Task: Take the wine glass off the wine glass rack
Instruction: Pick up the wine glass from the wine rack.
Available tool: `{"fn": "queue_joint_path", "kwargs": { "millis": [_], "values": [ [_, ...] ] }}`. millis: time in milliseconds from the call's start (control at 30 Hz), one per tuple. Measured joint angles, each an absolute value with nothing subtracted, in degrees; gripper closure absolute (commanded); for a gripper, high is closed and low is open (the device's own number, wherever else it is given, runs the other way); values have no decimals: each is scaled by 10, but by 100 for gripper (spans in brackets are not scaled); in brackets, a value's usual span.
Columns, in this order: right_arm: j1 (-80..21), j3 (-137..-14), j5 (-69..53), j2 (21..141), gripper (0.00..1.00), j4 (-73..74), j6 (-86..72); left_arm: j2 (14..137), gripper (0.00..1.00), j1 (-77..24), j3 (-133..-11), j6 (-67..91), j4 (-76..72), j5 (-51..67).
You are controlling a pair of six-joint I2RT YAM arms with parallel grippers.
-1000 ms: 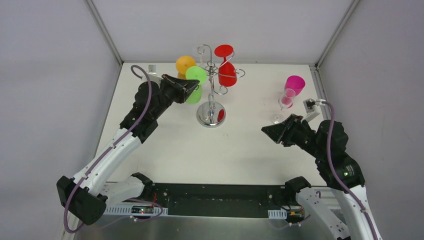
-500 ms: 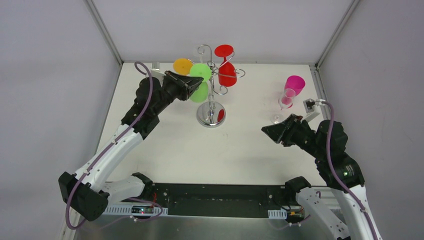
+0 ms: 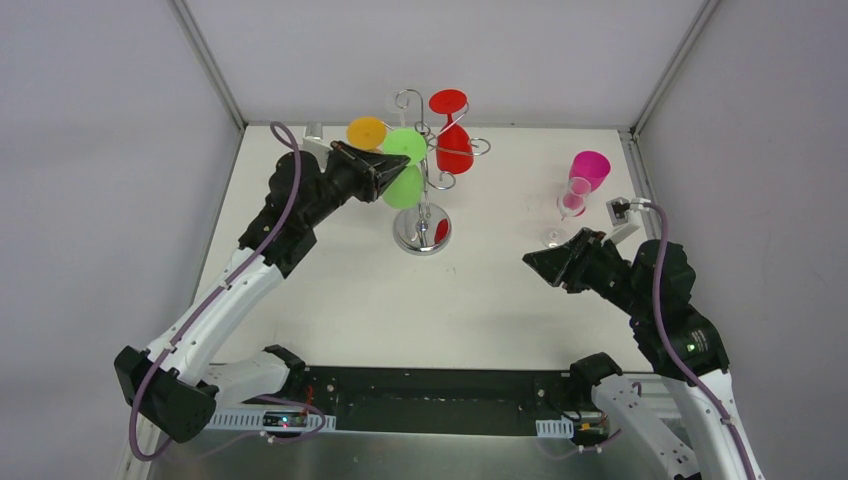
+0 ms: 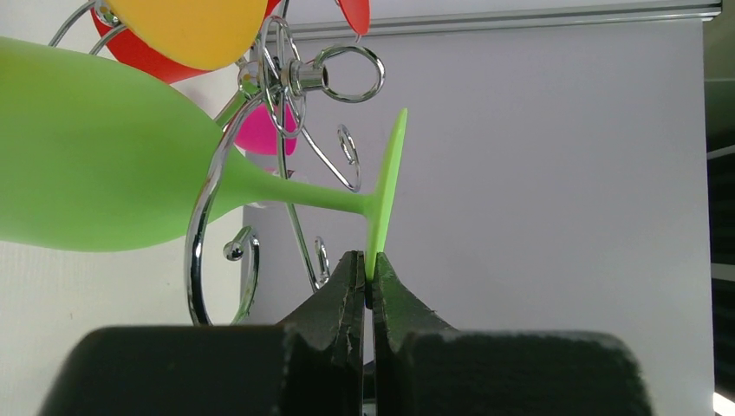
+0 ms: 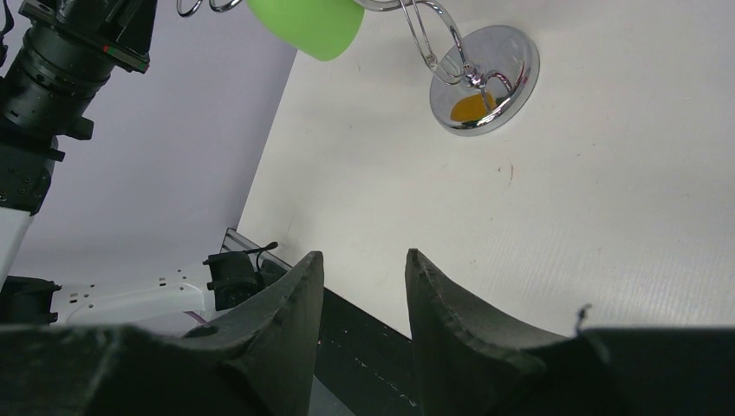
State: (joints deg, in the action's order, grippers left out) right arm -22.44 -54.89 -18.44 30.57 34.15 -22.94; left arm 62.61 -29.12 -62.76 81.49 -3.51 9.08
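The chrome wine glass rack [image 3: 422,230] stands at the rear middle of the table. A green wine glass [image 3: 405,186] hangs tilted on its left arm, with an orange glass [image 3: 366,132] and a red glass [image 3: 453,148] on other arms. My left gripper [image 3: 392,170] is shut on the rim of the green glass's foot. In the left wrist view the gripper [image 4: 371,270] pinches the foot edge, and the green glass [image 4: 95,165] has its stem through a curled arm of the rack [image 4: 204,234]. My right gripper [image 3: 532,262] is open and empty; the right wrist view [image 5: 364,269] shows this too.
A clear wine glass [image 3: 588,168] stands on the table at the right rear, just behind my right gripper. The rack's mirrored base [image 5: 485,82] and the green bowl [image 5: 308,26] show in the right wrist view. The enclosure walls stand close behind the rack.
My left gripper has moved a little right with the green glass's foot, and the green bowl has swung in toward the rack's post. The right arm has not moved.
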Motion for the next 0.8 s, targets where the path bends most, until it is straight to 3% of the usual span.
{"fn": "queue_joint_path", "kwargs": {
  "millis": [800],
  "values": [
    [-224,-549,-184,308,57,342,-240,580,100,-293,-613,826,0,133]
  ]
}}
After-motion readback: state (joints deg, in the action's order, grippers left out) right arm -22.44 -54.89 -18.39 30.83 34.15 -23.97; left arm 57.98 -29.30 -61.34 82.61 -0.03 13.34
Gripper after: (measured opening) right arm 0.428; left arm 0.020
